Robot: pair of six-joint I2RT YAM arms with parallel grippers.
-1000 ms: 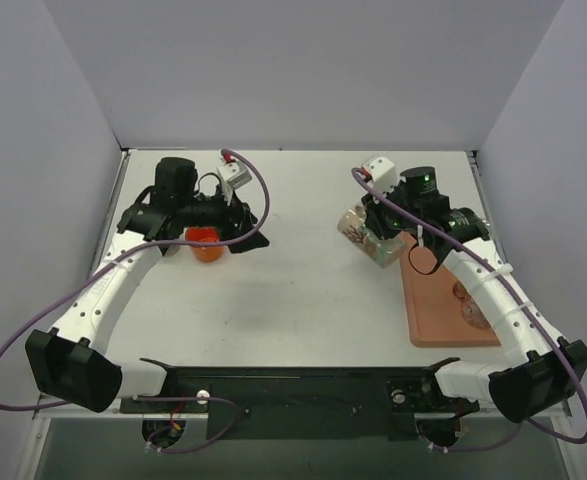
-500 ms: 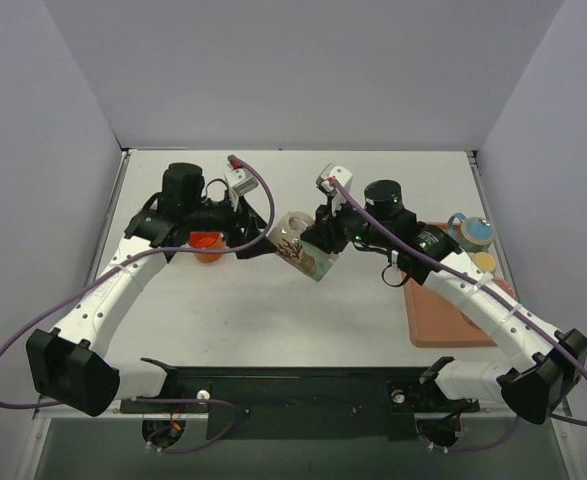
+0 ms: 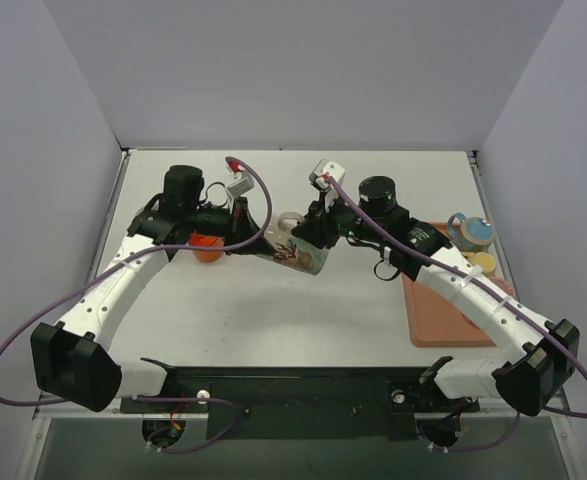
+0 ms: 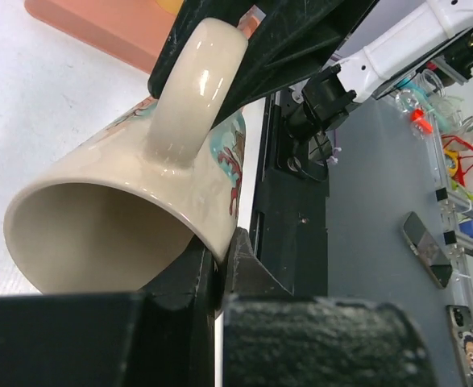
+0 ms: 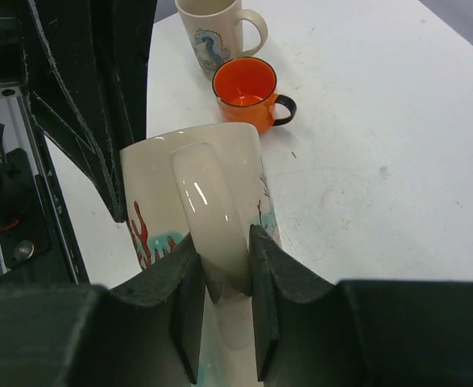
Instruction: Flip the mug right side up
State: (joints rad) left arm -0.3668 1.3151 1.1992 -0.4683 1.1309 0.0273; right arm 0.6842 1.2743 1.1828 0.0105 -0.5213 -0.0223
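Observation:
The cream mug [image 3: 298, 253] with red coral and teal print hangs on its side above the table's middle, mouth towards the left arm. My right gripper [image 3: 316, 232] is shut on its handle [image 5: 212, 218], one finger on each side. My left gripper [image 3: 264, 246] is shut on the mug's rim [image 4: 212, 242], one finger inside the mouth and one outside. In the left wrist view the mug [image 4: 123, 214] fills much of the frame's left half, handle up, with my left gripper [image 4: 217, 262] pinching its wall. In the right wrist view the mug [image 5: 151, 189] points away from my right gripper [image 5: 222, 274].
An orange mug [image 5: 248, 97] stands upright on the table under the left arm [image 3: 206, 246], with an upright cream mug [image 5: 212, 32] behind it. A terracotta tray [image 3: 438, 310] lies at the right, with small cups [image 3: 470, 232] at its far end.
The right arm has carried the mug from just left of the tray leftwards to the middle. The left gripper, open before, has shut on the mug's rim.

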